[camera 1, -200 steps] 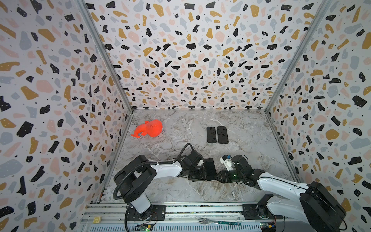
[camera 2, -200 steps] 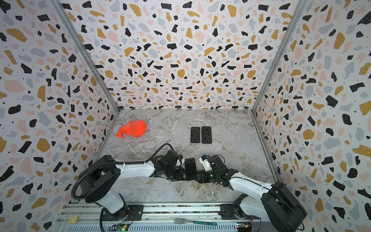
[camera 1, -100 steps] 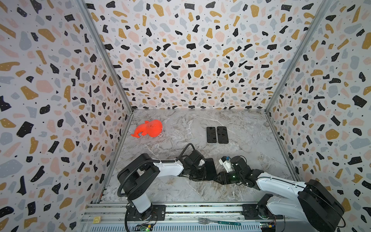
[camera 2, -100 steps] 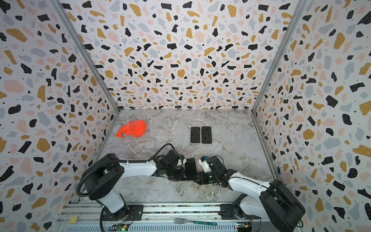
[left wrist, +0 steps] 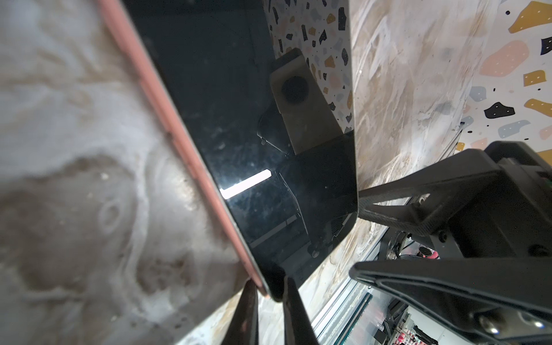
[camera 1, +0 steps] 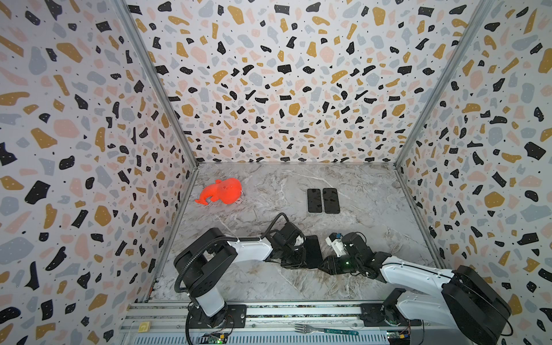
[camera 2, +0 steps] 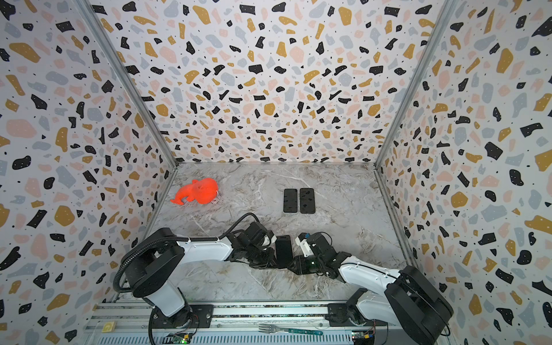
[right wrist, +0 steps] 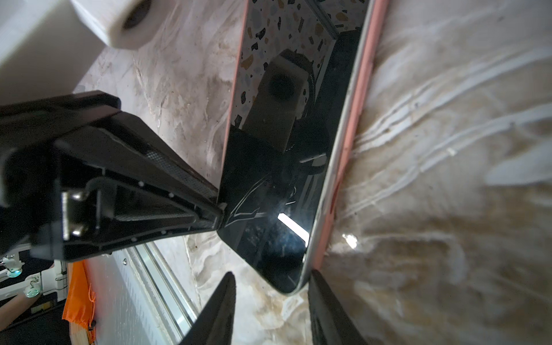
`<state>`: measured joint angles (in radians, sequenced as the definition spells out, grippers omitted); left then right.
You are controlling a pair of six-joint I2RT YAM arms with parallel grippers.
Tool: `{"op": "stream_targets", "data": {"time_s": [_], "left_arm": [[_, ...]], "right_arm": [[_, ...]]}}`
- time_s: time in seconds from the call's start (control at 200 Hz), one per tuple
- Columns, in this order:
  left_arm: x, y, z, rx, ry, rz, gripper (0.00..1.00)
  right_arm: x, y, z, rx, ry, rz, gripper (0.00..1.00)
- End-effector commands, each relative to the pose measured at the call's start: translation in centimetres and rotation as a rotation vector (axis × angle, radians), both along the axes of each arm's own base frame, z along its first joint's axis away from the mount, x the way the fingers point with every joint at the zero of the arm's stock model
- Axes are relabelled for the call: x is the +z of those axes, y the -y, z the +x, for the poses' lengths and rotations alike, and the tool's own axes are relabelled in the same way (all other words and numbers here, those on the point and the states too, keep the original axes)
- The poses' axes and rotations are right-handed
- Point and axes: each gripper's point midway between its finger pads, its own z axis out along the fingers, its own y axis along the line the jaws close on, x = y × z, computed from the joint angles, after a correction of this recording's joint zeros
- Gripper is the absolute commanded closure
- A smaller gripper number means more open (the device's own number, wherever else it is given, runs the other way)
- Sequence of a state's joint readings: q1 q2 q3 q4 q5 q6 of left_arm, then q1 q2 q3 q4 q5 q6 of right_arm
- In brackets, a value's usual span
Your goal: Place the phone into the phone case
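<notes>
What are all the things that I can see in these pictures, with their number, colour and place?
phone: one, black screen with a pink rim, front middle of the table, between the two grippers
black slabs: two, black, side by side at mid-back; phones or cases, cannot tell
toy: one, orange-red, back left near the wall
fork: one, silver with a teal handle, lying on the front rail
table: one, grey-beige marble
walls: three, white terrazzo print, around the table
left gripper: one, black, shut on the phone's corner
right gripper: one, black, open, at the phone's near end
</notes>
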<state>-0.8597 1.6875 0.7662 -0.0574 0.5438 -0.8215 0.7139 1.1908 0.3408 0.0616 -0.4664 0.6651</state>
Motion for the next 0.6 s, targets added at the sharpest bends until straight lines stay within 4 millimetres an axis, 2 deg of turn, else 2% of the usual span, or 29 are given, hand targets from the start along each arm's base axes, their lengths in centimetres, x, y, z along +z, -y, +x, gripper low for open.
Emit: {"op": "stream_targets", "data": {"time_s": [0.0, 0.29, 0.466, 0.596], "left_arm": [[-5.8, -3.9, -2.3, -0.01, -0.05, 0.217, 0.91], [-7.0, -4.2, -2.6, -0.018, -0.069, 0.229, 0.97], [-6.3, -4.8, -2.2, -0.009, -0.05, 0.237, 0.96], [-5.2, -5.1, -1.5, 0.001, -0.01, 0.236, 0.9]], "right_arm": [[0.6, -1.0, -0.3, 0.033, 0.006, 0.032, 0.59], [0.7, -1.3, -0.2, 0.042, 0.009, 0.03, 0.62], [1.4, -1.0, 0.4, 0.029, 0.037, -0.007, 0.62], [2.1, 0.5, 1.6, -0.034, 0.086, -0.102, 0.61]]}}
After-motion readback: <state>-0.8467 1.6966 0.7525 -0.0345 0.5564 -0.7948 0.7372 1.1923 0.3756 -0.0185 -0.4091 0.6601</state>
